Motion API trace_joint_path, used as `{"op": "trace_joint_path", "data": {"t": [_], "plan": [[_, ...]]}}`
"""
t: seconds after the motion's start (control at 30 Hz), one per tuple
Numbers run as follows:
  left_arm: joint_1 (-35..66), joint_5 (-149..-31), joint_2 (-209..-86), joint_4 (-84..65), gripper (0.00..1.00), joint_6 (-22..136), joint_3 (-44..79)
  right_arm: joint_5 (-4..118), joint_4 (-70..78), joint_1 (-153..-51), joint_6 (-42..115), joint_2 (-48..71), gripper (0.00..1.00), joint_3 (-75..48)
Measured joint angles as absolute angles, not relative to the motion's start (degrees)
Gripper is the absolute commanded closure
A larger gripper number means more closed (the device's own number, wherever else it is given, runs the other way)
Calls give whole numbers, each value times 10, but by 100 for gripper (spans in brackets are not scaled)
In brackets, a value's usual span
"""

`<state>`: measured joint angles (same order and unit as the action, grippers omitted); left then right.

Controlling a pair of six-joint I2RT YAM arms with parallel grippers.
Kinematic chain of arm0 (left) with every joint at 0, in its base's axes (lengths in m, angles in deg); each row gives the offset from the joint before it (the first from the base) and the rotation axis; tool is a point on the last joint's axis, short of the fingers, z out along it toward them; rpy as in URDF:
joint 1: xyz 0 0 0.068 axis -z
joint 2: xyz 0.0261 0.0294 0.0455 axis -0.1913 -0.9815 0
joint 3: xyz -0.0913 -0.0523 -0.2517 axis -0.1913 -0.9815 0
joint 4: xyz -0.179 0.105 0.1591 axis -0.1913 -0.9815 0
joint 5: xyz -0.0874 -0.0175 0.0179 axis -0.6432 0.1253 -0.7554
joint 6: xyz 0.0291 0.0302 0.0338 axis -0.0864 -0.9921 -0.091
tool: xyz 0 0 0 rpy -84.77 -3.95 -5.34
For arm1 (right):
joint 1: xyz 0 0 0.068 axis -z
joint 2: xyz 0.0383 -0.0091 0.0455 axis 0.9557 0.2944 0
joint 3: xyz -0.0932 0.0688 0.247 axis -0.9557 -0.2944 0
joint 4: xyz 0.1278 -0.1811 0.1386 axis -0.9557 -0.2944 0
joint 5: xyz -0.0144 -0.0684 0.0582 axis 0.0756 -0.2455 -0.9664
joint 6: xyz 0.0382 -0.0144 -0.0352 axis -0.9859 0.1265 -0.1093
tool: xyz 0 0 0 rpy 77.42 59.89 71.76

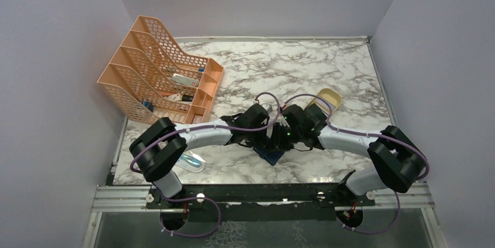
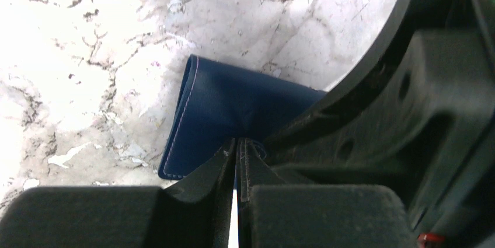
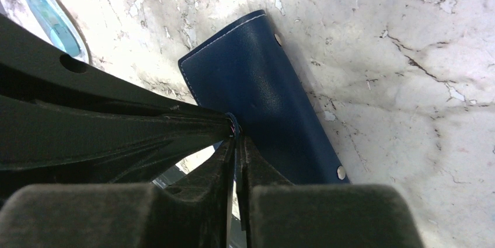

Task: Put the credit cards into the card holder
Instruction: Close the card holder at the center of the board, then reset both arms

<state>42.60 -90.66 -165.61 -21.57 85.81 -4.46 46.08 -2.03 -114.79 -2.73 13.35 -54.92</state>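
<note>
My left hand [image 2: 238,143] is pinched together on a navy edge of the card holder [image 2: 222,108]. My right hand [image 3: 236,137] is at the same spot on it, with only a thin slit between the pads. I judge that I have both hands there so one hand can anchor it while the other peels a flap away and bares the inner pockets. A soft folding wallet would otherwise just slide on the marble.

From above, the holder sits at 6 o'clock on the tabletop [image 1: 327,67], close to the near edge and under both wrists. In the right wrist view its outer face lies flat, with two pale studs [image 3: 278,39] along the long side toward 3 o'clock.

The credit cards I cannot pick out for certain. Small things lie in the front bins of the orange rack [image 1: 157,79] at 10 o'clock, but they are too small to name.

For room, bare marble shows toward 12 and 1 o'clock. A tan tray [image 1: 328,99] stands at about 3 o'clock just past my right wrist, and a blue packet [image 1: 191,163] lies at 8 o'clock near my left forearm. With the tabletop's edge so near at 6, I would spread the flaps sideways or away from me. My two wrists crowd each other, and that looks like the real limit.
</note>
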Motion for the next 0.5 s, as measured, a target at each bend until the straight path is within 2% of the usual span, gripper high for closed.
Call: {"op": "trace_joint_path", "data": {"t": [0.3, 0.47, 0.5], "plan": [[435, -810, -1623, -269, 59, 836, 29, 553, -156, -1160, -5, 51, 54, -488], [433, -731, -1505, -299, 44, 818, 59, 613, -210, -1160, 7, -44, 22, -428], [433, -716, -1477, -304, 37, 815, 64, 627, -219, -1160, 14, -65, 17, -412]]}}
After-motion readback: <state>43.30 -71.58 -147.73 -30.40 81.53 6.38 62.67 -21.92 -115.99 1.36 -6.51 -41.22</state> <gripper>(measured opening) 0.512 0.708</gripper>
